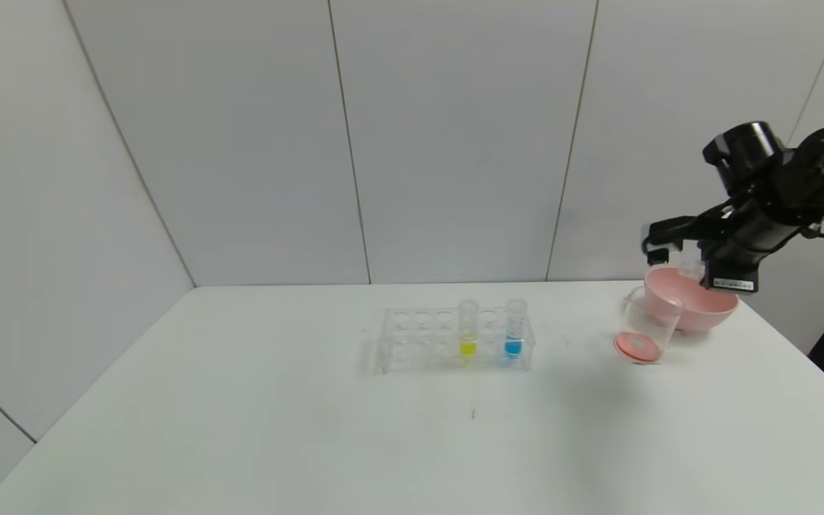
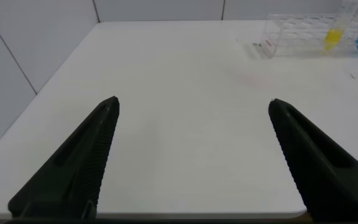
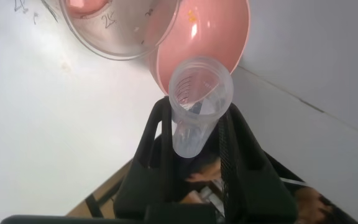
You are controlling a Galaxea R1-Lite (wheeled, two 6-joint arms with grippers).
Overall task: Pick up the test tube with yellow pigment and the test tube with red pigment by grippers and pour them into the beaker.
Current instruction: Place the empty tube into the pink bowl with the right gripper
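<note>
Clamping a clear, emptied test tube (image 3: 194,112), the right gripper (image 3: 197,134) fingers hold it tipped, its open mouth facing up, the pink bowl (image 1: 705,309) beneath. Just beside the bowl stands the beaker (image 1: 646,325), with red liquid at its bottom. In the rack (image 1: 412,340) the test tube with yellow pigment (image 1: 468,329) and a blue tube (image 1: 514,327) stand upright. Well apart, the left gripper (image 2: 191,155) hovers over the table (image 1: 240,429), fingers spread.

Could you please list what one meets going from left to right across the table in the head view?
Clear tube rack → test tube with yellow pigment → tube with blue liquid → beaker → pink bowl, with the right gripper holding an emptied tube above it.
</note>
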